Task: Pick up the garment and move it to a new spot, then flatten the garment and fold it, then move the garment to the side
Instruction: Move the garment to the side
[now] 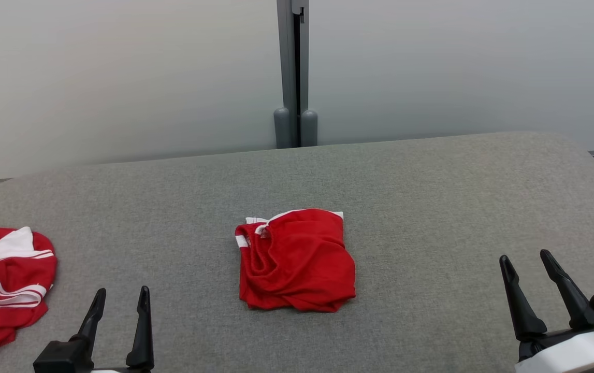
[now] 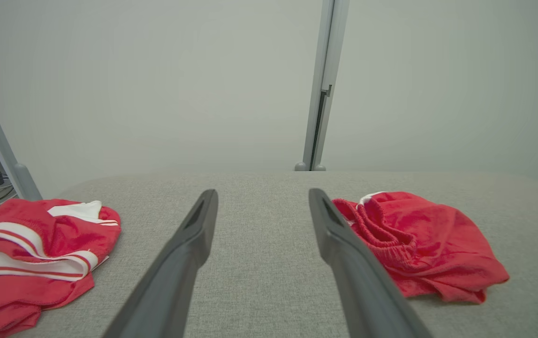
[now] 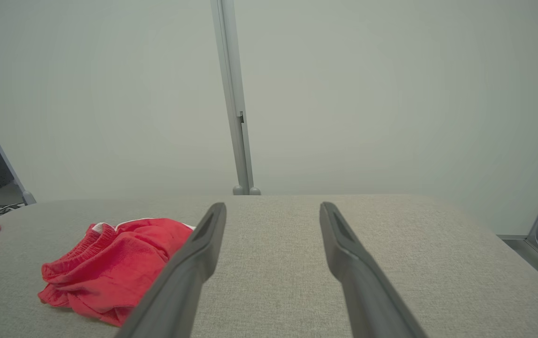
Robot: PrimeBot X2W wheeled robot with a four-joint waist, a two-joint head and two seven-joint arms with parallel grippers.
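A crumpled red fabric garment with white trim lies on the grey fabric-covered padded table. It sits ahead of both sets of fingertips, to the right of the left gripper and left of the right gripper, apart from each. A red-and-white striped cloth heap lies just left of the left gripper, at the table's edge. Beyond the table, ahead of both grippers, stands a grey metal post.
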